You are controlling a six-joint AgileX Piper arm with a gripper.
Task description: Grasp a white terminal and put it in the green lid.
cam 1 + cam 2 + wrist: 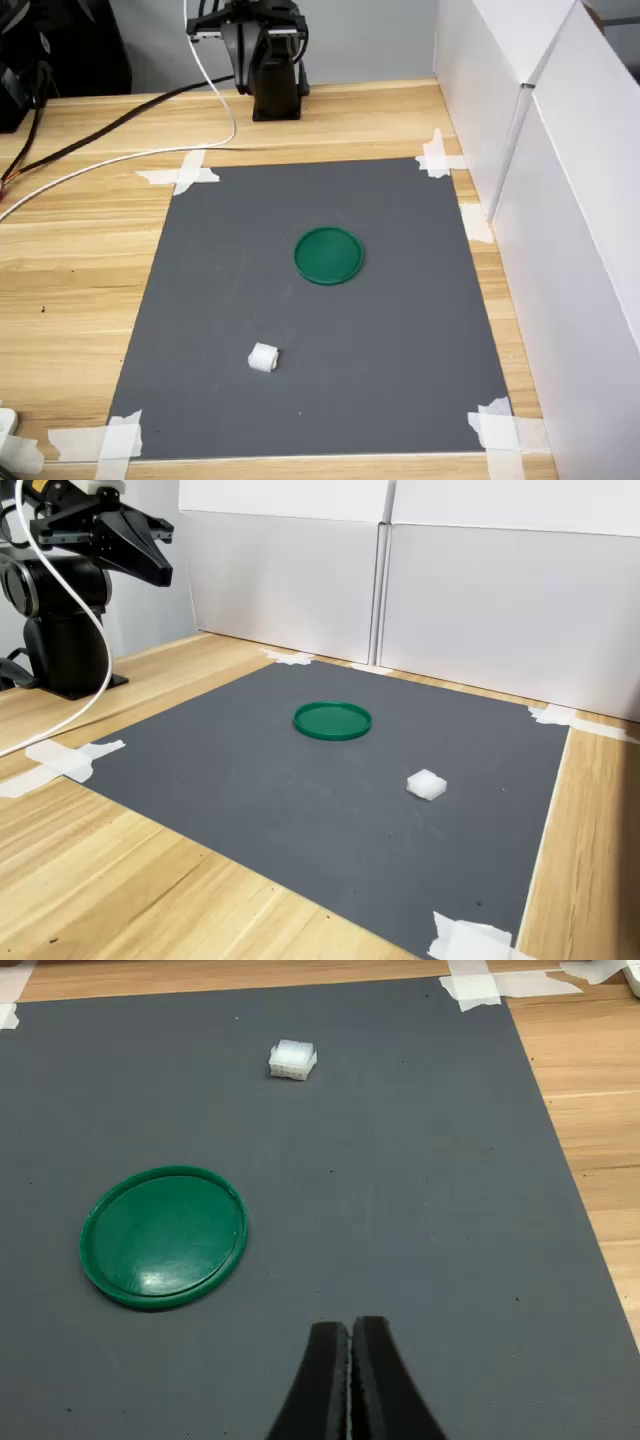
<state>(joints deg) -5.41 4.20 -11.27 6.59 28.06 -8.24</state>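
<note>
White terminal (293, 1059) on mat, untouched | gripper (351, 1345) fingers together, empty

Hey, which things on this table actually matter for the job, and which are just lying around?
Part of the job:
white terminal, loose on the mat
green lid, empty
pincer, shut, holding nothing

Just lying about:
grey mat
masking tape at the mat's corners
white cable
black cable
white boards

We see the arm (265, 55) cut off by the first exterior view's top edge, gripper (350, 1380) cropped to its fingertips in the wrist view, terminal (263, 358) too small for detail in both exterior views
</note>
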